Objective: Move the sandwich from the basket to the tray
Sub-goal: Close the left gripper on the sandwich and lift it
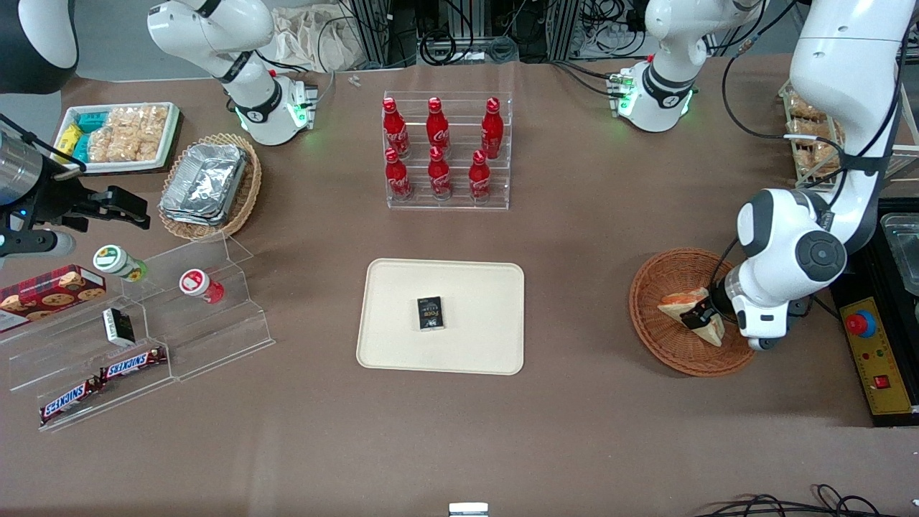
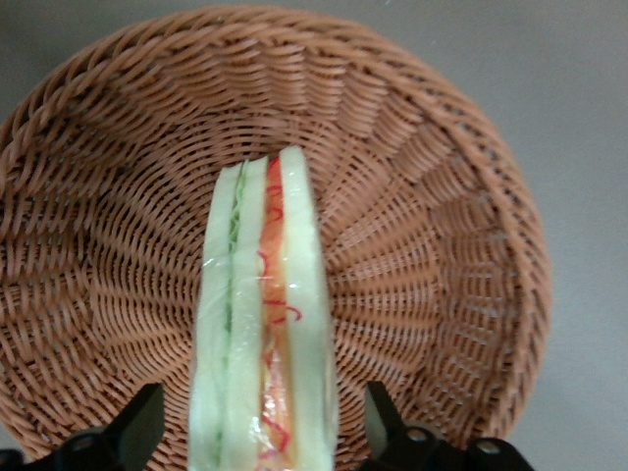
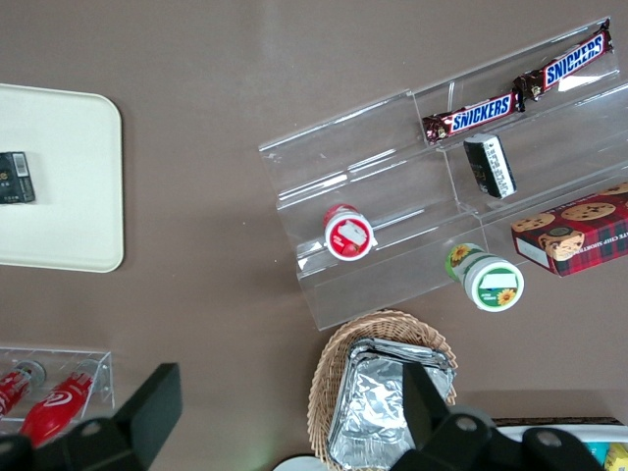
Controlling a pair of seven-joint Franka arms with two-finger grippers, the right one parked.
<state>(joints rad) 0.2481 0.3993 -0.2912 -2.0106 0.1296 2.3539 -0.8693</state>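
Observation:
The sandwich [image 1: 683, 302], a pale bread wedge with orange-red and green layers, lies in the reddish-brown wicker basket [image 1: 664, 346] toward the working arm's end of the table. My gripper [image 1: 701, 317] is above the basket and open. In the left wrist view its two black fingers [image 2: 145, 424] stand on either side of the sandwich [image 2: 263, 314], each with a small gap to the bread. The basket's weave [image 2: 442, 245] shows all round it. The cream tray [image 1: 398, 337] lies mid-table, well apart from the basket, with a small black packet [image 1: 430, 313] on it.
A clear rack of red cola bottles [image 1: 445, 151] stands farther from the front camera than the tray. Toward the parked arm's end are a tan basket of foil containers [image 1: 208, 183], a white snack tray [image 1: 118, 136] and an acrylic stand [image 1: 143, 316]. A control box [image 1: 872, 359] sits beside the basket.

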